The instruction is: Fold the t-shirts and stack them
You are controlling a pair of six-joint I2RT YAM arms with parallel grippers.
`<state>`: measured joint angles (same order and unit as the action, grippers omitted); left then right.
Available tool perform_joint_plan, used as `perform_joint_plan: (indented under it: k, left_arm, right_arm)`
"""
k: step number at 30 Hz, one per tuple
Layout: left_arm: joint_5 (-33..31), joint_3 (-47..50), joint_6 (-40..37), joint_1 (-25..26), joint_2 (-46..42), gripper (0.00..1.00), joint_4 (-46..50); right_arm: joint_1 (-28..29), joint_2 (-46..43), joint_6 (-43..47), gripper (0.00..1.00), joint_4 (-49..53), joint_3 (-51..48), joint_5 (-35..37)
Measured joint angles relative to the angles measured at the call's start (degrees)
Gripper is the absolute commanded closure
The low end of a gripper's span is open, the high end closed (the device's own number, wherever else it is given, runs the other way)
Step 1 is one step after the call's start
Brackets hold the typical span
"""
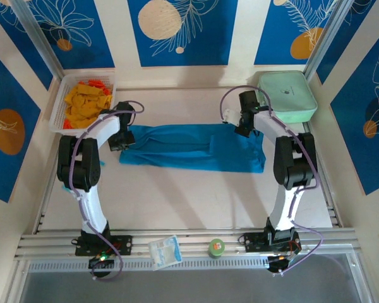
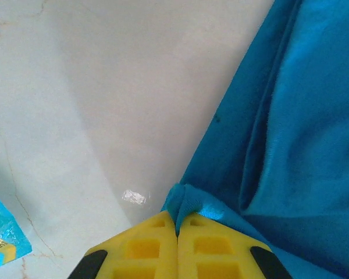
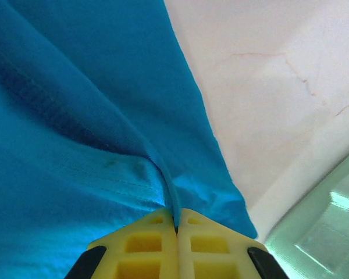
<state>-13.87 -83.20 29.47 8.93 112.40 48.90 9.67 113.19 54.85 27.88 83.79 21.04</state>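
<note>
Two arms are reaching forward with elbows bent over the bench (image 1: 177, 196), where the teal t-shirt (image 1: 189, 146) is lying spread sideways across the middle. The left hand (image 2: 177, 224) is pinching its left edge, and the right hand (image 3: 175, 216) is pinching its right end near the mint-green case (image 1: 287, 95). Print on the clear packet (image 1: 164, 250) is too small to read.

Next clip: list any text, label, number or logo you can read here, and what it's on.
None reads clearly.
Blue plastic packet, left wrist view's corner: dark print on yellow patch, blurred.
Mint-green hard rounded case: small dark lid mark, too small.
Clear packet with blue print, top view: too small.
</note>
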Motion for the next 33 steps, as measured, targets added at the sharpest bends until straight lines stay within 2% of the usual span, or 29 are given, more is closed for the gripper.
perform_joint_plan:
  k: [1,5,8,13,16,21,24,25,26,29,31,32,33]
  left_arm:
    - [-0.02,0.0,0.0,-0.02,0.24,0.93,0.0]
    - [-0.39,0.0,0.0,-0.11,0.76,0.73,0.02]
    - [-1.01,0.0,0.33,-0.2,0.76,0.7,0.04]
    - [-2.12,-0.07,0.11,-0.26,0.7,0.51,0.57]
    - [-2.29,-1.07,0.02,-0.31,0.42,0.35,1.68]
    - [-1.36,-1.79,-1.27,-0.31,-4.74,0.12,1.75]
    - [-0.04,-1.29,-2.12,-0.31,-10.62,0.09,1.22]
    - [0.37,-0.87,-2.43,-0.31,-12.37,0.13,1.01]
    - [0.98,-0.26,-2.93,-0.28,-14.62,0.23,0.9]
    - [3.41,1.62,-4.39,-0.02,-19.15,0.6,0.83]
    - [5.33,2.56,-5.38,0.48,-19.89,0.82,0.81]
    - [6.25,3.06,-5.81,0.72,-19.54,0.93,0.66]
    - [6.99,3.48,-6.1,0.96,-18.71,1.0,0.61]
  right_arm:
    - [-0.04,1.05,-1.11,0.97,-0.11,0.48,0.31]
    - [-0.2,3.93,-6.6,0.76,-0.44,1.36,1.49]
    - [-0.46,4.33,-10.43,0.64,-0.57,1.4,2.14]
    - [-1.44,4.07,-16.48,0.59,-0.76,2.03,2.86]
    - [-2.23,2.1,-20.5,0.57,-0.85,1.44,2.89]
    - [-2.69,-9.9,-28.02,0.54,-1.84,-5.53,2.32]
    - [-2.69,-18.23,-34.77,0.53,-1.46,-8.83,2.08]
    - [-2.69,-20.22,-36.87,0.53,-1.18,-9.42,2.05]
    - [-2.69,-22.56,-39.93,0.54,-0.48,-10.01,1.99]
    - [-2.69,-27.96,-49.88,0.54,2.29,-11.63,1.33]
    - [-2.8,-30.47,-56.92,0.61,5.03,-12.9,0.5]
    - [-2.89,-31.36,-60.22,0.67,6.54,-13.55,-0.28]
    - [-2.99,-32.0,-63.14,0.76,7.98,-14.21,-1.22]
